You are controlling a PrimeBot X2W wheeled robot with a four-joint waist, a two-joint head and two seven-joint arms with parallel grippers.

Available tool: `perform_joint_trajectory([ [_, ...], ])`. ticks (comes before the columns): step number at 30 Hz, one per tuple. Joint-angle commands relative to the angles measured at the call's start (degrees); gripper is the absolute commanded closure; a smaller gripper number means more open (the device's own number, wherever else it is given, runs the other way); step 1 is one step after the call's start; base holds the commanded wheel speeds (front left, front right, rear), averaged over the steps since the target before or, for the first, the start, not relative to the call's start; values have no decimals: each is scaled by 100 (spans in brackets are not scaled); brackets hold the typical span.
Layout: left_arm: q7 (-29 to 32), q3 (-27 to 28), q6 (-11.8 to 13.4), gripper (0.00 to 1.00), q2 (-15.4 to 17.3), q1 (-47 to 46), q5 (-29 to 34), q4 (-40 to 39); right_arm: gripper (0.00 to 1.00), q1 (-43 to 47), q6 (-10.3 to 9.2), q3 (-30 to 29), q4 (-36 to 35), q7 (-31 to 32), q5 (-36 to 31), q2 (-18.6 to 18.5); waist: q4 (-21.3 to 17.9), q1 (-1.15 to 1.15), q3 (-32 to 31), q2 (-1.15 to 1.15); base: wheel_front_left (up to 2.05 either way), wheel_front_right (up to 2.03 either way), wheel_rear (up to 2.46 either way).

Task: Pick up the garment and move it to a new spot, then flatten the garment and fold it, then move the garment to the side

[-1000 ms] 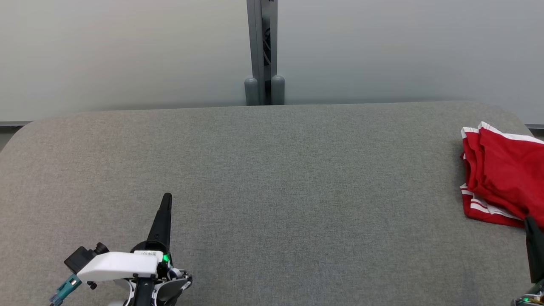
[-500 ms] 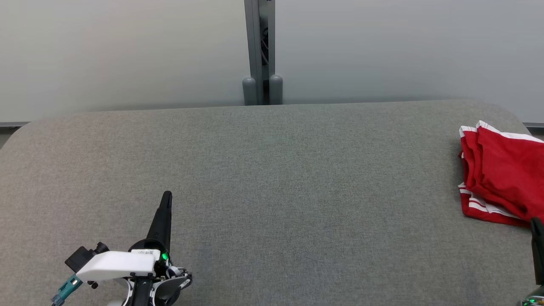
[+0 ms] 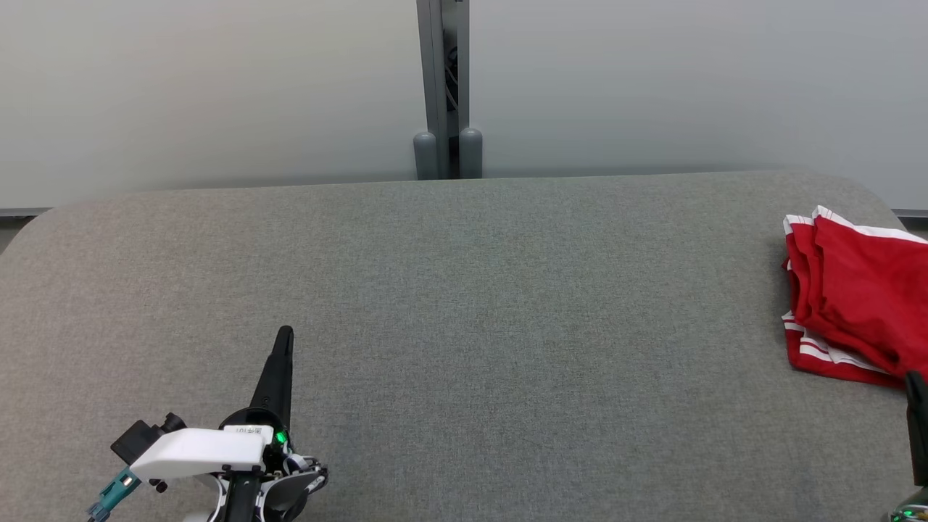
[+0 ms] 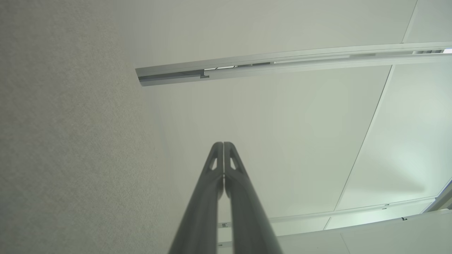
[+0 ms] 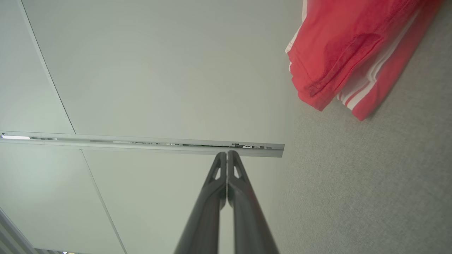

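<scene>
The garment (image 3: pixel 855 297) is red with white stripes and lies folded at the far right end of the grey fabric table (image 3: pixel 464 304); the right wrist view shows the garment (image 5: pixel 346 53) at its upper right. My left gripper (image 3: pixel 285 335) rests at the lower left of the head view, fingers pressed together and empty, far from the cloth. In its own wrist view the left gripper (image 4: pixel 223 144) is shut. My right gripper (image 3: pixel 915 380) peeks in at the lower right edge, just below the garment's near corner and apart from it. The right gripper (image 5: pixel 226 152) is shut with nothing in it.
Pale wall panels (image 3: pixel 217 87) stand behind the table, split by a grey post (image 3: pixel 444 87) with two rounded caps. The table's rounded far right corner and right edge lie close to the garment. Bare grey fabric spans the middle and left.
The head view shifted slightly between one second ago and half a second ago. The right gripper's tip sits a little further right at the frame edge. The garment and left gripper have not moved.
</scene>
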Motion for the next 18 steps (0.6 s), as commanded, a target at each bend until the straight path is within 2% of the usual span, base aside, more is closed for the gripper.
perform_joint_trajectory([
  [1, 12, 7, -23, 100, 25, -101, -39, -11, 100, 24, 2, -18, -41, 17, 26, -57, 0, 0, 0, 0, 0, 0, 0],
  [18, 12, 7, -23, 100, 25, -100, -39, -12, 100, 24, 2, -17, -40, 17, 26, -57, 0, 0, 0, 0, 0, 0, 0],
])
